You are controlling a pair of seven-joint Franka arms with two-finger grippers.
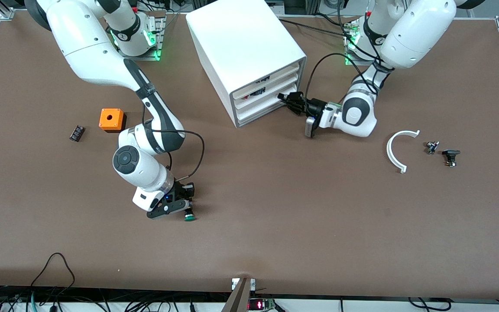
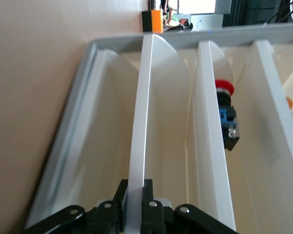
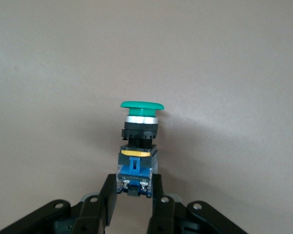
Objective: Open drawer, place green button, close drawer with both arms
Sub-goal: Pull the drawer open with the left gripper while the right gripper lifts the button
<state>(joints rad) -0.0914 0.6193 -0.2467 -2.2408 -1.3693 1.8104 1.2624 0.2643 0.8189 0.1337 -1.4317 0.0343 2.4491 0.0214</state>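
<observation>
The green-capped button (image 1: 189,216) is on its side above the brown table, well nearer the front camera than the white cabinet (image 1: 241,39). My right gripper (image 1: 186,211) holds it; in the right wrist view its fingers (image 3: 110,195) close on the blue base of the button (image 3: 139,141). My left gripper (image 1: 286,99) is at the cabinet's front, at the left arm's end of it. In the left wrist view it (image 2: 135,197) is shut on the thin white front of a lower drawer (image 2: 141,122). The drawers look pushed in.
An orange cube (image 1: 111,119) and a small black chip (image 1: 76,132) lie toward the right arm's end. A white curved piece (image 1: 399,149) and two small dark parts (image 1: 431,147) (image 1: 451,156) lie toward the left arm's end. A red-capped button (image 2: 224,87) shows in a higher drawer.
</observation>
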